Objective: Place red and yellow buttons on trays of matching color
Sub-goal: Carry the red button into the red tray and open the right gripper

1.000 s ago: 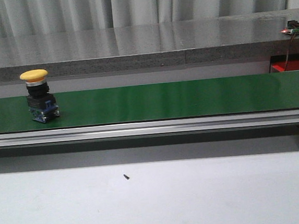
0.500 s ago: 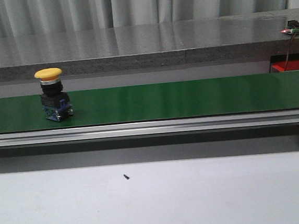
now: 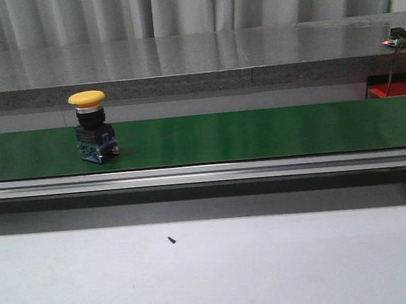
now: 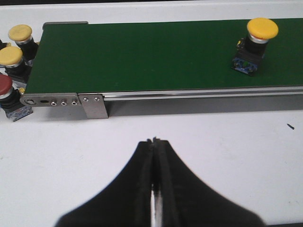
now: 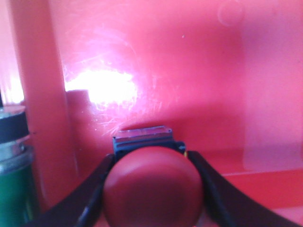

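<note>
Front view, nearest the camera, shows the pale table [image 3: 213, 272] with a tiny dark speck [image 3: 171, 239] lying on it, then the aluminium rail [image 3: 191, 174] of the green conveyor belt [image 3: 258, 133]. One yellow button [image 3: 92, 126] stands upright on the belt toward its left part, mushroom cap on top and black-and-blue body below. Behind the belt runs a grey stone ledge [image 3: 181, 61], with curtains [image 3: 176, 8] at the back. From the left wrist, the left gripper [image 4: 155, 142] hangs over bare table with its jaws pressed together, holding nothing; past it lies the belt's end, and beside that end, off the belt, stand two more yellow buttons [image 4: 15, 45] and a red-capped one [image 4: 7, 94] at the picture's edge. From the right wrist, the right gripper [image 5: 154, 189] has its jaws closed around a red button [image 5: 154, 187], held against the surface of a red tray [image 5: 189, 71].
</note>
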Motion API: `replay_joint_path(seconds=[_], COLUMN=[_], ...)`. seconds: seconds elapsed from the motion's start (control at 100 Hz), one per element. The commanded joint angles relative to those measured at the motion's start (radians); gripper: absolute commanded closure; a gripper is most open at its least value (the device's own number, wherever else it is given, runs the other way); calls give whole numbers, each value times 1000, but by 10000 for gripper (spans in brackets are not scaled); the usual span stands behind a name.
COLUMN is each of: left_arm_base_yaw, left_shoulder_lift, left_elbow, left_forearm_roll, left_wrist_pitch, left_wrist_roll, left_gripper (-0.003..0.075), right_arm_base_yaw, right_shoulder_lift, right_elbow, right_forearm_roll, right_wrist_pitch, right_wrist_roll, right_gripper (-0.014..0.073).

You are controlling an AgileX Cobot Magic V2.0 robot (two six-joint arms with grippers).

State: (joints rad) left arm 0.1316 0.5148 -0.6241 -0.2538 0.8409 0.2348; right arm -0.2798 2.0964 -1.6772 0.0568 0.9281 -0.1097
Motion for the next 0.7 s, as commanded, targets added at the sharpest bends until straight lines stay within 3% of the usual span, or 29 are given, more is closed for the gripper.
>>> replay_joint_path(seconds=[0.0,0.06,0.16,0.48,0.69], left_arm_base_yaw=[-8,-8,-8,-8,-8], left_shoulder_lift=[3,3,3,3,3], left_elbow=[-28,-28,-28,-28,-28], left_forearm_roll=[-25,-25,-25,-25,-25], left_wrist_pitch=[-74,-74,-74,-74,-72], left_wrist_roll=[1,1,1,1,1], left_gripper=[739,740,740,740,740], right_arm_base_yaw=[-6,-6,-6,-6,-6], right_shoulder_lift=[-55,-55,-55,-116,-244], right_elbow=[-28,-28,-28,-17,82], right_forearm_roll=[12,28,31,67,74], right_wrist_pitch=[-18,-17,-17,-2,-41], right_wrist_roll=[1,1,1,1,1], right_gripper=[281,178,98,99,99])
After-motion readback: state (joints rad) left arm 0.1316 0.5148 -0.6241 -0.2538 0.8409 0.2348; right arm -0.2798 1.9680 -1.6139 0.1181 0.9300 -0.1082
